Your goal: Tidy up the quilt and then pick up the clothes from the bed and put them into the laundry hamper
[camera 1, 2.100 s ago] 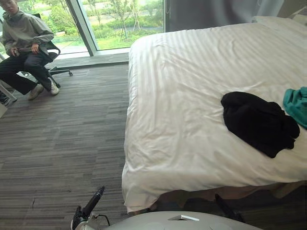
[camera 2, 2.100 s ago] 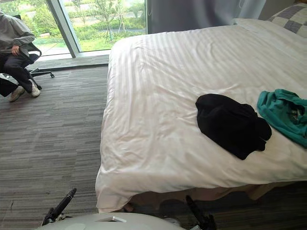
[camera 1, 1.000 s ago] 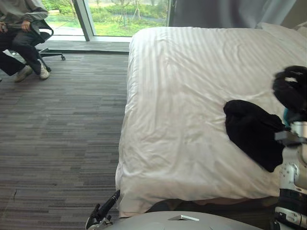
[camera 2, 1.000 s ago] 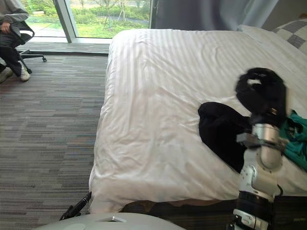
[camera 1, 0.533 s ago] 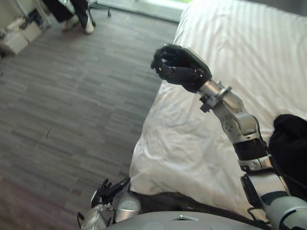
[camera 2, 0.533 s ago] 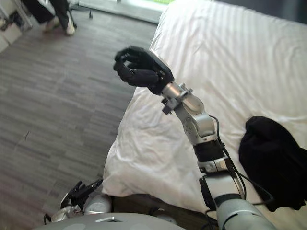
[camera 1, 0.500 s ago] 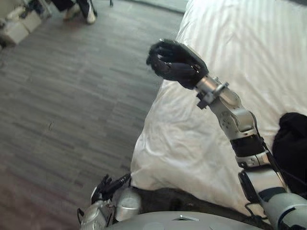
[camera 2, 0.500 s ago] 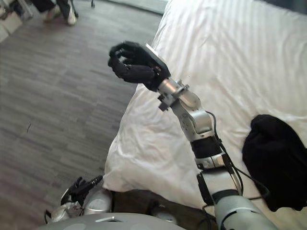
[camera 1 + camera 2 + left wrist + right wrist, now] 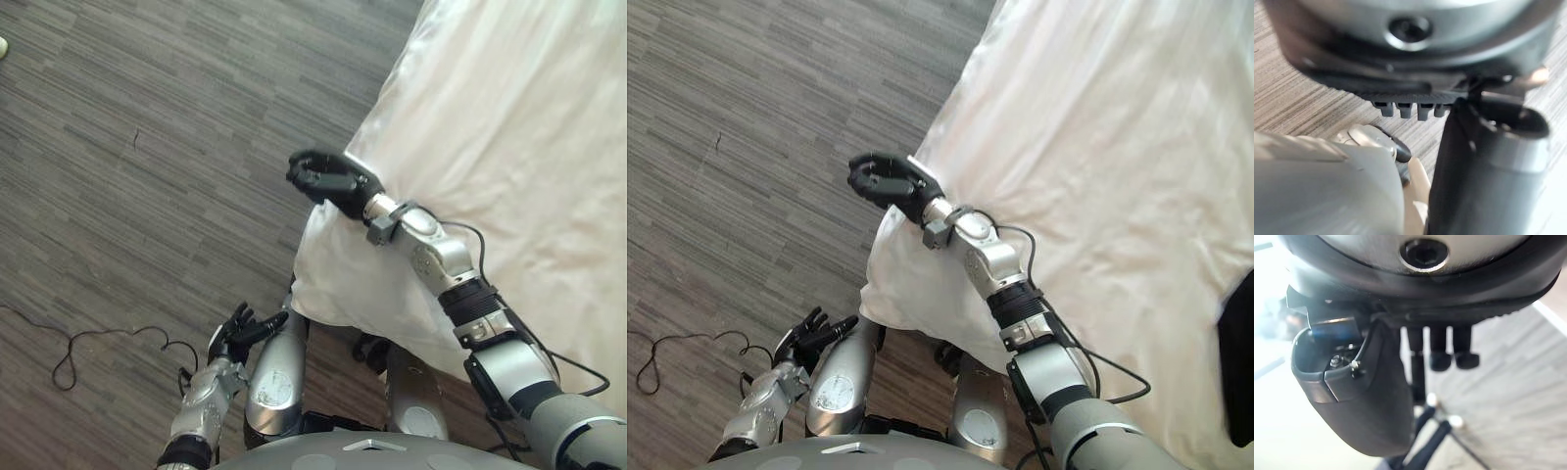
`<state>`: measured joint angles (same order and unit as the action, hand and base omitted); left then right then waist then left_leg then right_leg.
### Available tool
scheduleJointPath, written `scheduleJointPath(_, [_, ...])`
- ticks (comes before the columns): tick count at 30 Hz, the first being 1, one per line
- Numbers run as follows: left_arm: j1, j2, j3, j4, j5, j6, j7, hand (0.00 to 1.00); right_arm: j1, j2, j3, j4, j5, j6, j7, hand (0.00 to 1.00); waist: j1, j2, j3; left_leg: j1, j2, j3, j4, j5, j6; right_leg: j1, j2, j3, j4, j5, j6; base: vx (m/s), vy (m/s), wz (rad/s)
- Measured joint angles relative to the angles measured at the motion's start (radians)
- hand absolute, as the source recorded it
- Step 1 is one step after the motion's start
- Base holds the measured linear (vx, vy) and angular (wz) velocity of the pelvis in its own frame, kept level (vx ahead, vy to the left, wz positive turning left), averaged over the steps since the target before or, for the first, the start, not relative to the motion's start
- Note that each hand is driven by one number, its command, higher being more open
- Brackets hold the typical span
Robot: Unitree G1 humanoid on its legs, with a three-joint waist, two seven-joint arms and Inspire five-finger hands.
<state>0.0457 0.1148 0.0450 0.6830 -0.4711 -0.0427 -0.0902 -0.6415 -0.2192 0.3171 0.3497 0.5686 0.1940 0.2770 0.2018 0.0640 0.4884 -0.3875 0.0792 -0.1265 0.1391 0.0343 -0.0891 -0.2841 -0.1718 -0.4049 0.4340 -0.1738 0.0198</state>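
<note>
Left eye view: right hand (image 9: 328,181) curled, empty, poised at near corner of white quilt (image 9: 509,127); contact unclear. Left hand (image 9: 238,333) hung low over floor (image 9: 118,147), fingers spread loose, holding nothing. Against frame half second earlier: camera had tipped downward; right hand remained curled.
Right eye view: black garment (image 9: 1239,362) lay on quilt at picture edge, well apart from right hand.
Wrist views: both hands empty, floor beyond.

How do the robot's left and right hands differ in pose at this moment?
The left hand hangs low over the floor; the right hand is raised by the corner of the white quilt. The left hand's fingers are straight and spread; the right hand's are curled. Both hold nothing.
</note>
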Motion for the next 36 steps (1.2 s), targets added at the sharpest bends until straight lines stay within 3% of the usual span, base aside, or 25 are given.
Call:
scheduleJointPath(4, [-0.027,-0.004,-0.027,0.043,-0.004,-0.019,0.022,1.0,0.007,0.057,-0.025,0.035,-0.004,-0.099,-0.006,0.0,-0.017,0.002,0.001,-0.01,0.001,0.023,0.001,0.017,0.0,-0.024,-0.002,0.028,0.008,-0.013,0.003,-0.11,-0.048,-0.13])
scheduleJointPath(8, [-0.021,0.001,-0.018,0.057,-0.005,-0.041,0.046,1.0,0.144,0.099,-0.059,0.026,-0.008,-0.186,0.12,0.0,-0.056,-0.013,0.005,0.027,-0.012,0.034,-0.001,0.016,-0.001,0.017,-0.001,0.051,-0.028,-0.015,0.001,-0.09,0.01,0.0])
scheduleJointPath(9, [-0.016,0.002,-0.003,0.056,0.002,-0.041,0.05,1.0,0.181,0.115,-0.066,0.023,-0.008,-0.205,0.163,0.0,-0.075,-0.025,0.006,0.036,-0.019,0.036,-0.001,0.015,-0.001,0.035,-0.001,0.055,-0.047,-0.017,0.006,-0.05,0.043,0.02])
scheduleJointPath(11, [-0.014,0.013,0.013,0.048,0.011,-0.041,0.058,1.0,0.314,0.121,-0.076,-0.045,-0.008,-0.217,0.265,0.0,-0.11,-0.066,0.006,0.058,-0.039,0.037,-0.006,0.005,0.002,0.094,-0.003,0.069,-0.123,-0.031,0.071,-0.05,0.025,0.08])
scheduleJointPath(14, [-0.006,0.024,0.014,0.059,0.016,-0.039,0.057,1.0,0.474,0.131,-0.08,-0.048,-0.007,-0.222,0.383,0.0,-0.128,-0.11,-0.012,0.119,-0.056,0.05,-0.027,0.003,0.006,0.181,0.0,0.084,-0.221,0.0,0.123,-0.01,0.04,-0.1])
scheduleJointPath(17, [0.022,0.026,0.025,0.086,0.065,-0.03,0.055,1.0,0.601,0.148,-0.07,0.051,-0.029,-0.22,0.47,0.0,-0.13,-0.141,-0.09,0.198,-0.066,0.075,-0.085,0.009,0.016,0.258,-0.002,0.095,-0.298,0.031,0.132,0.04,0.025,-0.19])
scheduleJointPath(19, [0.043,0.023,0.027,0.096,0.107,-0.008,0.052,1.0,0.648,0.144,-0.052,0.115,-0.102,-0.22,0.499,0.0,-0.128,-0.146,-0.15,0.242,-0.071,0.088,-0.118,0.012,0.02,0.304,-0.005,0.098,-0.336,0.05,0.136,0.09,0.022,-0.15])
scheduleJointPath(24, [0.087,0.021,0.025,0.113,0.215,0.065,0.034,1.0,0.702,0.098,0.051,0.052,-0.155,-0.22,0.481,0.0,-0.128,-0.136,-0.272,0.347,-0.069,0.112,-0.188,0.022,0.027,0.375,-0.005,0.114,-0.371,0.076,0.136,0.06,0.014,-0.2])
scheduleJointPath(28, [0.1,0.02,0.023,0.128,0.249,0.096,0.032,1.0,0.617,0.103,0.061,-0.161,-0.016,-0.22,0.378,0.0,-0.128,-0.119,-0.325,0.381,-0.064,0.134,-0.222,0.039,0.029,0.376,-0.003,0.14,-0.378,0.09,0.135,-0.06,0.006,-0.2])
scheduleJointPath(31, [0.115,0.024,0.025,0.129,0.249,0.115,0.02,1.0,0.51,0.115,0.018,-0.232,0.074,-0.221,0.29,0.0,-0.134,-0.095,-0.335,0.396,-0.069,0.153,-0.222,0.045,0.038,0.383,-0.009,0.16,-0.388,0.104,0.143,-0.1,0.038,-0.19])
scheduleJointPath(34, [0.147,0.031,0.01,0.133,0.256,0.109,-0.014,1.0,0.443,0.108,-0.037,-0.245,0.085,-0.194,0.193,0.0,-0.147,-0.054,-0.327,0.395,-0.074,0.172,-0.222,0.05,0.046,0.381,-0.02,0.171,-0.406,0.114,0.159,-0.11,0.036,-0.17])
scheduleJointPath(36, [0.167,0.03,-0.021,0.136,0.255,0.107,-0.038,1.0,0.42,0.072,-0.087,-0.245,0.084,-0.159,0.144,0.0,-0.153,-0.013,-0.31,0.368,-0.081,0.182,-0.222,0.053,0.043,0.341,-0.027,0.187,-0.399,0.115,0.162,-0.16,0.069,-0.16])
